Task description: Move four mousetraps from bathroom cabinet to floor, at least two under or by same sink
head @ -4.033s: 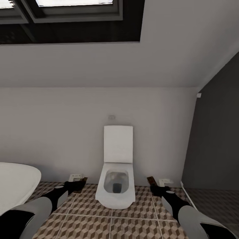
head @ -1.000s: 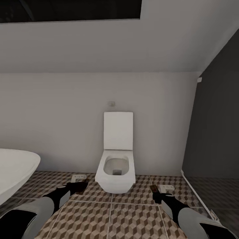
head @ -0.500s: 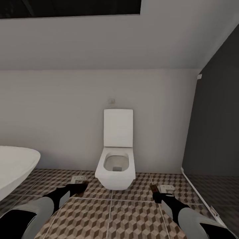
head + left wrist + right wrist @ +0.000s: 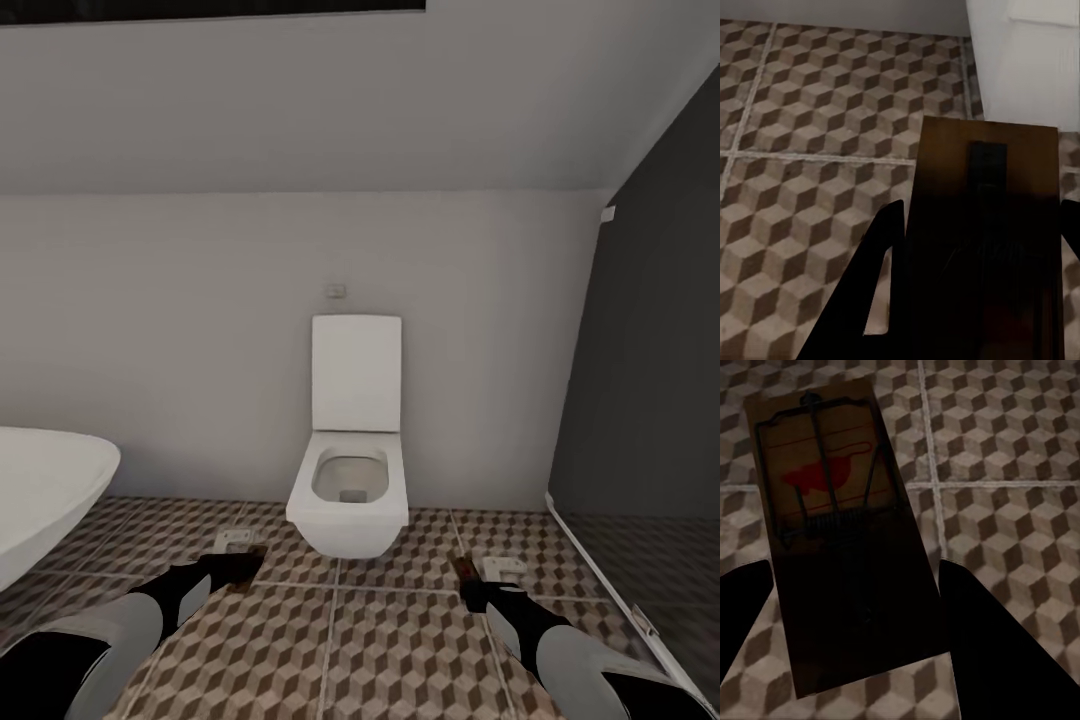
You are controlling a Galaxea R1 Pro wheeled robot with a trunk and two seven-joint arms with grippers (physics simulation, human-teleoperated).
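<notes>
The left gripper (image 4: 979, 300) is clamped on a mousetrap (image 4: 982, 225), its dark fingers (image 4: 862, 300) flanking the brown wooden board; this trap shows a plain face with a dark rectangular fitting. The right gripper (image 4: 855, 660) is likewise closed around a second mousetrap (image 4: 832, 510), held with its wire spring, bar and red mark facing the wrist camera. In the head view the left gripper (image 4: 240, 568) sits at 7 o'clock and the right gripper (image 4: 468, 590) at 5 o'clock, both low over the bathroom floor (image 4: 400, 650) with its cube-pattern tiles. Beyond them, a white wall-hung toilet (image 4: 350, 490) stands at centre with its lid raised, a white bathtub (image 4: 40, 490) rim enters at 9 o'clock, and a dark glass partition (image 4: 650, 400) fills the 3 o'clock side. Two small white blocks (image 4: 232, 541) are parts of the grippers, one on each. The step in hand is judged to be transport of both traps to the sink. Procedure: hold both jaws closed during base motion, keep each trap level and clear of the toilet and tub, and turn until the basin comes into sight. Lower each trap flat until it rests on the tile under or beside the basin, then release. Avoid dropping from height, since a thin board may flip or slide.
</notes>
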